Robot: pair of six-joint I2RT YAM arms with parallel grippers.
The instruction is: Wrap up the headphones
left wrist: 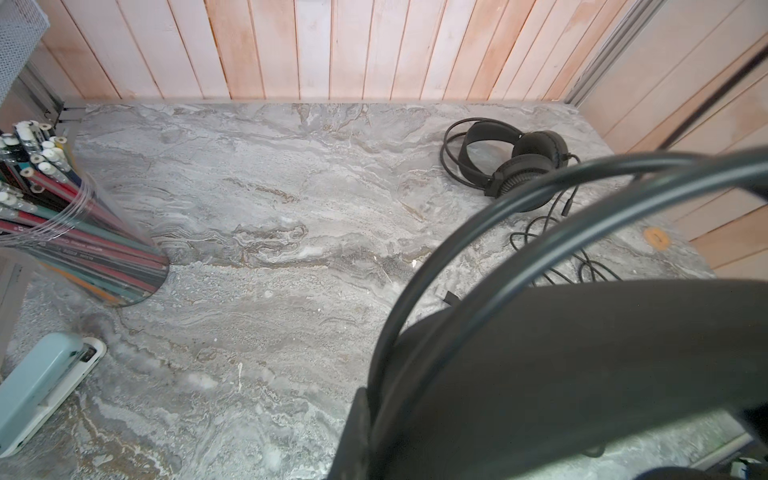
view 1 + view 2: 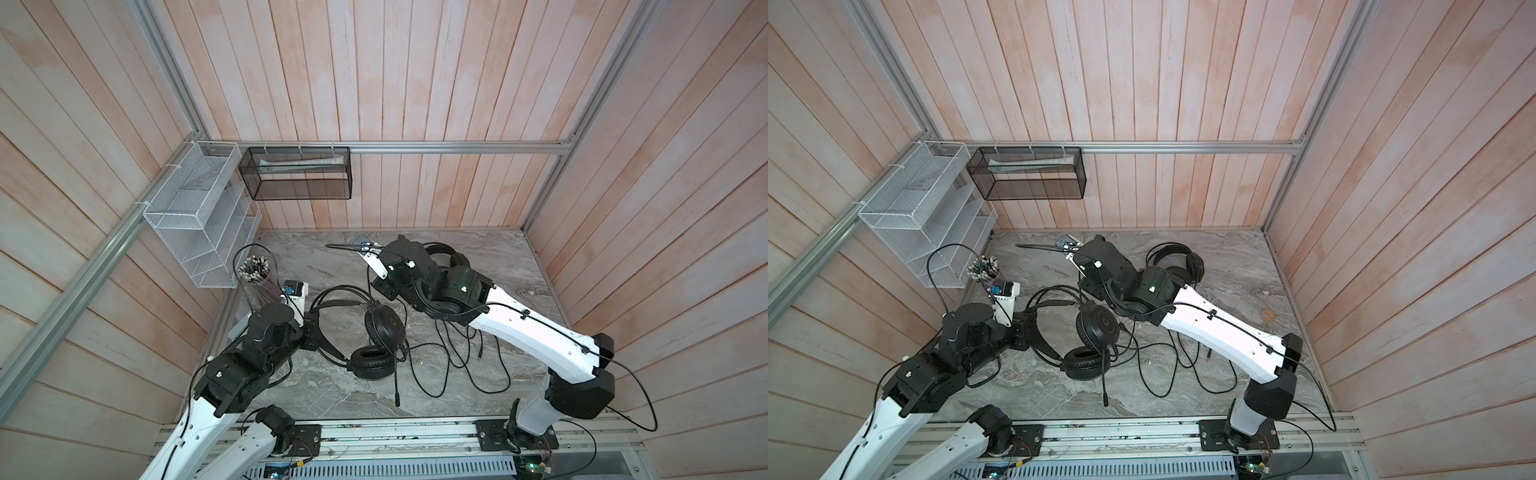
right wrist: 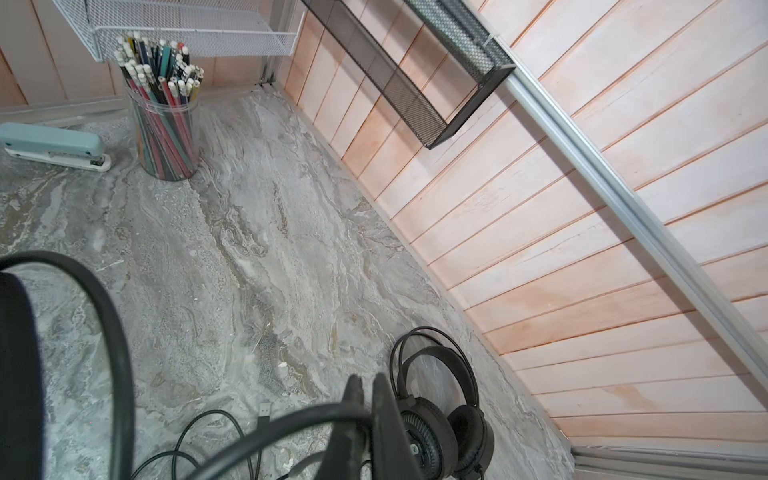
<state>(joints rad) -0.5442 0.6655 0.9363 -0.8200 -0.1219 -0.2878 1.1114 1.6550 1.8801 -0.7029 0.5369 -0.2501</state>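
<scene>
Mid-table lies the boom-mic headphones, one smooth cup up and the padded cup beside it. My left gripper is shut on its headband. Over the upper cup, my right gripper is shut on a black cable of this pair. The rest of the cable lies tangled toward the right arm. The grille-cupped headphones sit at the back right, partly hidden by the right arm in a top view.
A clear cup of pencils and a pale blue stapler stand at the left. A white mesh rack and a black mesh basket hang on the walls. A brown ring lies far right.
</scene>
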